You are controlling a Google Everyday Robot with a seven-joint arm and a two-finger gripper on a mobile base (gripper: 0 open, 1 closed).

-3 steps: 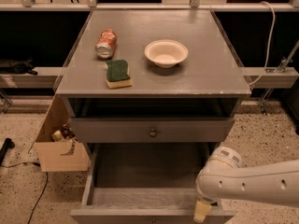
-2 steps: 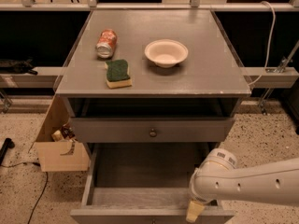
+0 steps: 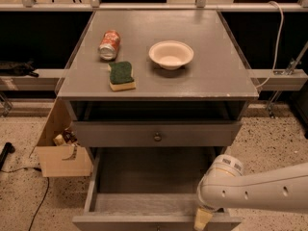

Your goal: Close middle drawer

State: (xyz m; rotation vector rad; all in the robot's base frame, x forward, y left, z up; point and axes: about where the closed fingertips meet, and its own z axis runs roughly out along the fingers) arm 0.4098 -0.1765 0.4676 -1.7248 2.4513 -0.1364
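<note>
Closing the middle drawer: the whole push is left

The middle drawer (image 3: pixel 149 203) stands pulled far out with its bare floor showing, so I judge that none of the closing is done. My gripper (image 3: pixel 202 219) sits at the drawer's front panel, toward its right end, and my arm reaches in from the drawer's right. I cannot tell whether my claw is spread or pressed together.

Just above the drawer, the upper knobbed drawer (image 3: pixel 157 134) juts out a little and overhangs only the middle drawer's back part. Nothing I can see lies inside to jam the travel.

Left of the drawer, a cardboard box (image 3: pixel 62 160) stands on the floor, near the drawer's side wall but apart from it. Higher above the drawer, on the cabinet top (image 3: pixel 216 71), the soda can (image 3: pixel 109 44), green sponge (image 3: pixel 121 75) and white bowl (image 3: pixel 171 54) are well clear. Pushing this far off-centre could skew the drawer on its runners.
</note>
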